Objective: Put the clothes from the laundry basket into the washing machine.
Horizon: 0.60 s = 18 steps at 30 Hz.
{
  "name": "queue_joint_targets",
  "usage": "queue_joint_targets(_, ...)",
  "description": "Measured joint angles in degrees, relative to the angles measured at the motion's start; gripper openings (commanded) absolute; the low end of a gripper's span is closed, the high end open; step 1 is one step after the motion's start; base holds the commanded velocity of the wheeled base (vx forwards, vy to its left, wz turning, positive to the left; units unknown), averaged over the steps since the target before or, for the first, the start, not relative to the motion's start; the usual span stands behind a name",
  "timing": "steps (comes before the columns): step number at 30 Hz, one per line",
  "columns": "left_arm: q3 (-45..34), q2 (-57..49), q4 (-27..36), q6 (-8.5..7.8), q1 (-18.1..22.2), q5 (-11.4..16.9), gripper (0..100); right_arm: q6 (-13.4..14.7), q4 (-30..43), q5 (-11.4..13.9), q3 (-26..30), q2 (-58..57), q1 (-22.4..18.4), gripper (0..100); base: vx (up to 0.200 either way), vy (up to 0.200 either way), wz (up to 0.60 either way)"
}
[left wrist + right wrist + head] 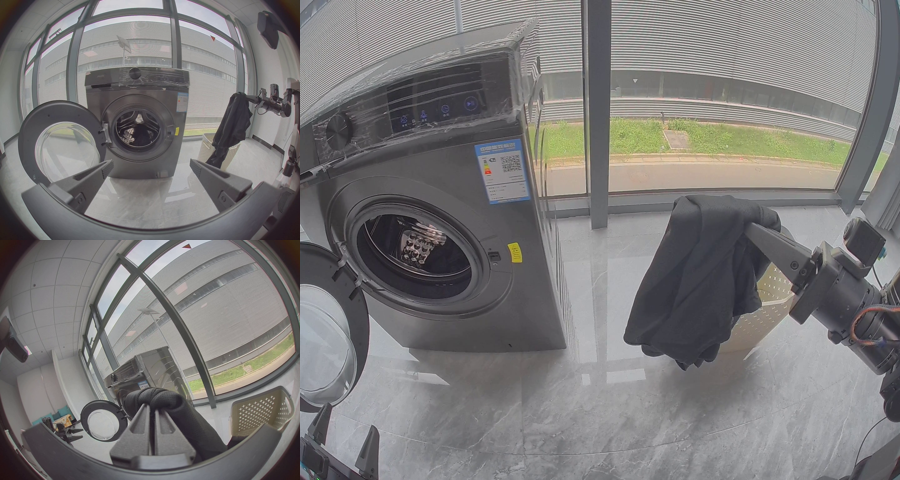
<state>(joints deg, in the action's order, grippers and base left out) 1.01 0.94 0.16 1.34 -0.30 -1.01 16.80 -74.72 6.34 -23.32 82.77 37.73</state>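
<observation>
The right jaws are closed on a black garment (694, 281), which hangs in the air above and just in front of the laundry basket (769, 309). The washing machine (444, 250) stands well apart to the left, its door (325, 337) swung open. The left jaws are spread open and empty, low near the door.

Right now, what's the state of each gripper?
Left gripper: open, empty.
Right gripper: shut on the black fabric garment, which hangs from it.

Open floor (612, 387) separates laundry basket (770, 306) from washing machine (444, 181), whose door (325, 340) stands wide open.
</observation>
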Motion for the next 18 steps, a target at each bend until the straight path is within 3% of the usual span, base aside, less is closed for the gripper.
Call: queue_joint_targets(18, 0.0, 0.0, 0.0, -0.04, 0.0, 0.0, 100, 0.1, 0.0, 0.0, 0.4, 0.2, 2.6, 0, 0.0, 0.2, 0.0)
